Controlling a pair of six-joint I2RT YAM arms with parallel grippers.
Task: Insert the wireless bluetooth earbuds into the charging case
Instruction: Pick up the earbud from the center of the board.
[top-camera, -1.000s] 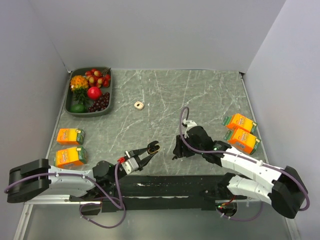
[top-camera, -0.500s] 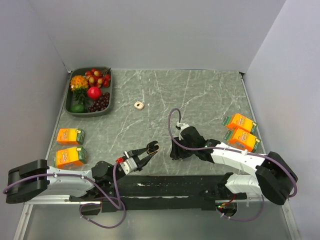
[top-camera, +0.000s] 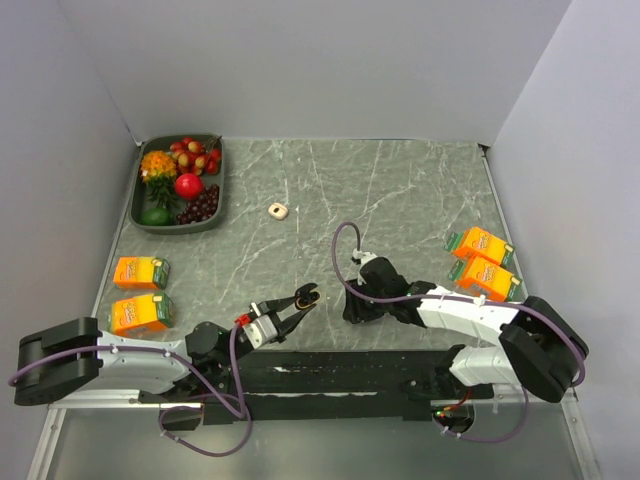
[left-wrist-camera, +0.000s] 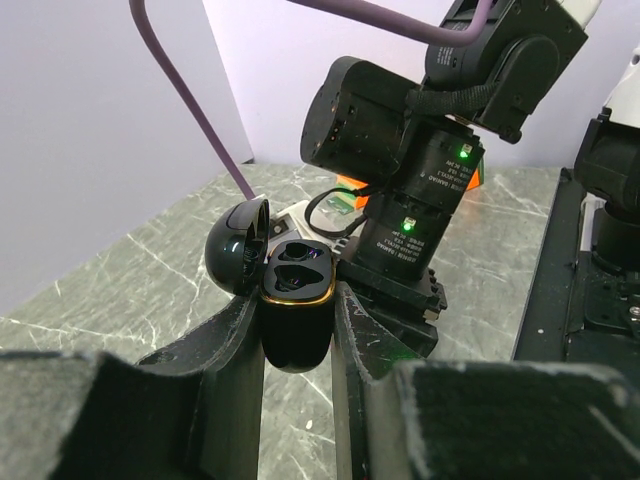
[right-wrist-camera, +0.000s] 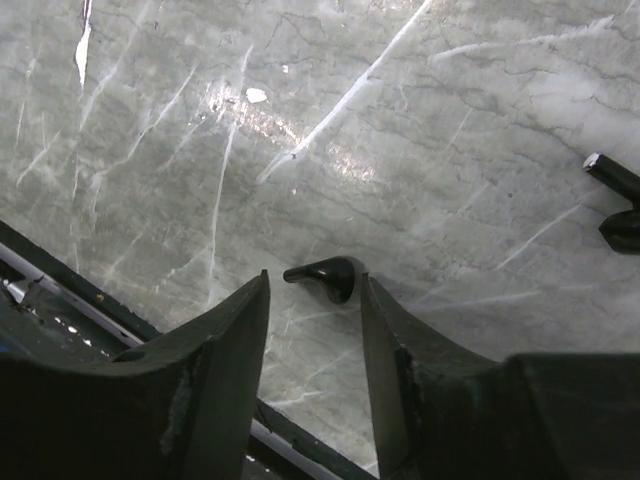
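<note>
No legible text, print on orange cartons (top-camera: 140, 272) too small

Top camera overlooks the whole surface (top-camera: 400, 190) from high above its near edge. Left wrist camera closely faces the right arm (left-wrist-camera: 415, 200), shared with the top view; right wrist camera points down at the surface, close.

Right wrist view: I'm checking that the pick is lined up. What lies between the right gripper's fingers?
One black earbud lies on the table, between the open fingertips of the right gripper. The right wrist view shows it.
</note>
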